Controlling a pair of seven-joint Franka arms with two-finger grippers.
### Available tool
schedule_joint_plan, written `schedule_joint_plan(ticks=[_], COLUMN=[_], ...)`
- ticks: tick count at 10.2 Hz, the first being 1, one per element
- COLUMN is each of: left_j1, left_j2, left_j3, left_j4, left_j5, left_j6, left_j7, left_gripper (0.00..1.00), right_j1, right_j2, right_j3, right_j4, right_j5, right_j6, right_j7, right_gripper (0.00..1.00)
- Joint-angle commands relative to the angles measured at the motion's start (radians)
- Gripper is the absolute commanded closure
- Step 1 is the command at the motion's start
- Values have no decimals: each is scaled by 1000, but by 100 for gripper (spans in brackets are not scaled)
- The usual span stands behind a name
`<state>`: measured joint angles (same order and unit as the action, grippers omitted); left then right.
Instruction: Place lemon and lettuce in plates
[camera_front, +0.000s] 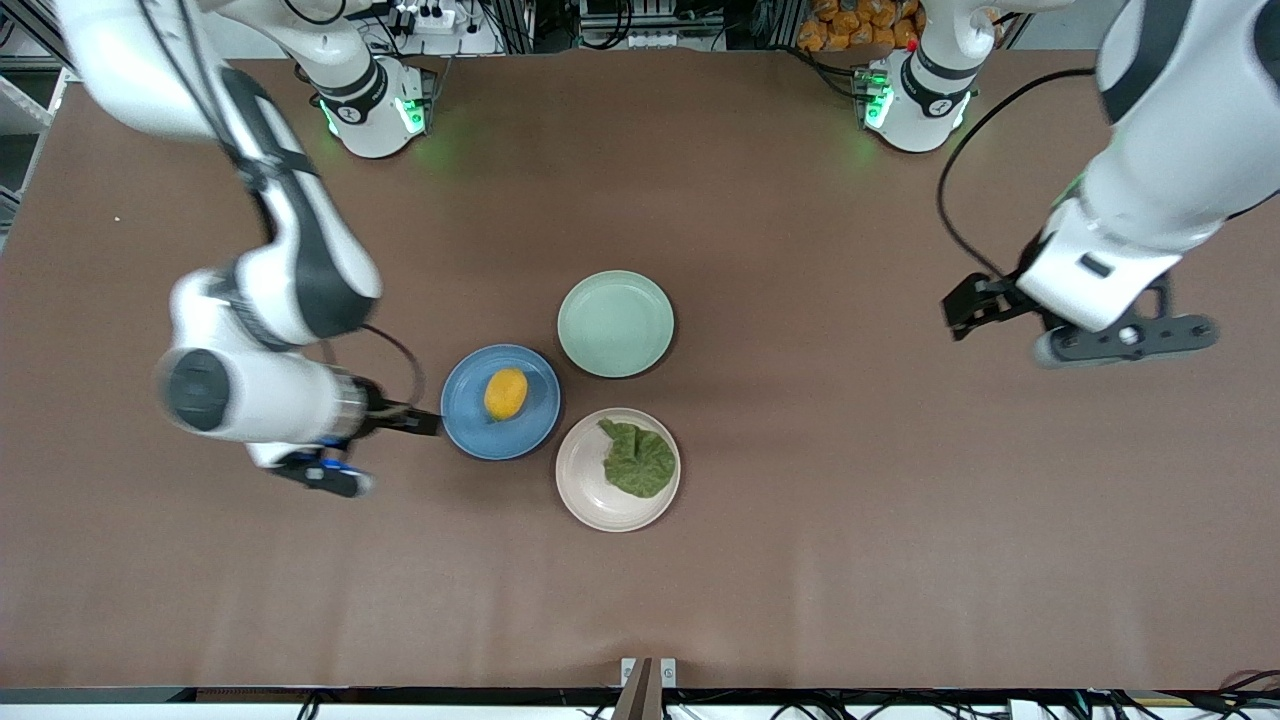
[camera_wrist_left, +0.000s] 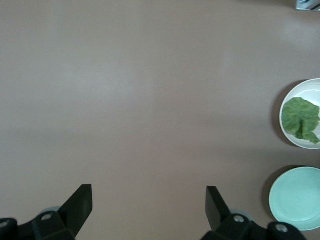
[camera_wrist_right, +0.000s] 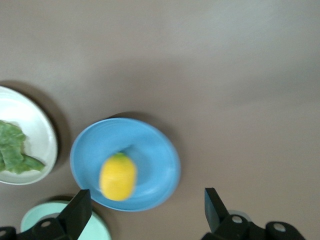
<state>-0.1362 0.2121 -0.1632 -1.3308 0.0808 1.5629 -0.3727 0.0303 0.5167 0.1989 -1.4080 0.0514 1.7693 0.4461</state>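
Observation:
The lemon (camera_front: 505, 393) lies in the blue plate (camera_front: 468, 420). The lettuce (camera_front: 637, 458) lies in the beige-pink plate (camera_front: 590, 492), which is nearer the front camera. My right gripper (camera_front: 412, 421) is open and empty, over the table just beside the blue plate's rim, toward the right arm's end. The right wrist view shows its spread fingers (camera_wrist_right: 146, 207) with the lemon (camera_wrist_right: 118, 176) and blue plate (camera_wrist_right: 156, 152) below. My left gripper (camera_front: 965, 306) is open and empty, over bare table toward the left arm's end (camera_wrist_left: 148, 202). The lettuce (camera_wrist_left: 300, 117) also shows in the left wrist view.
An empty pale green plate (camera_front: 615, 323) stands next to the other two, farther from the front camera. It shows in the left wrist view (camera_wrist_left: 297, 198) and the right wrist view (camera_wrist_right: 40, 220). Brown table (camera_front: 860, 520) surrounds the plates.

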Motion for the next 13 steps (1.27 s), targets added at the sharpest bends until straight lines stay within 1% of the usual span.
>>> schedule_joint_plan(ticks=[1,3,4,6,7,8,9,10,13], left_j1=[44,91,111,124,127,125,125,124,113], left_j2=[-60,-85,-103,-118,-123,-126,-135,-140,-177], left_j3=[-9,-10,-10,-9,-6,-1,5,19,40], left_j4=[-56,-70,-74,-73,-76,-87,-109,-122,-159], left_j5=[-16,-16,-16,-18,-19,-19,-19,-19,-18], left_j6=[-26,-29,-35,-50,-56,-57,-52,-52,-15], left_j7=[12,37,53,99,118,120,124,126,127], left_gripper=[0,0,0,0,0,0,0,0,0], right_j1=[-29,-76,-98,-121,-121,-122,-125,-119,-115], right_j2=[-137,-249,-318,-417,-438,-455,-475,-475,-466], right_j3=[-67,-69,-69,-69,-69,-69,-84,-104,-105], right_j4=[-40,-51,-84,-149,-149,-129,-128,-129,-131], right_j5=[4,-1,-1,-4,-7,-37,-56,-57,-61], right_j6=[-89,-169,-177,-179,-198,-203,-223,-232,-223], right_j7=[-192,-270,-274,-279,-276,-294,-366,-412,-408], right_gripper=[0,0,0,0,0,0,0,0,0])
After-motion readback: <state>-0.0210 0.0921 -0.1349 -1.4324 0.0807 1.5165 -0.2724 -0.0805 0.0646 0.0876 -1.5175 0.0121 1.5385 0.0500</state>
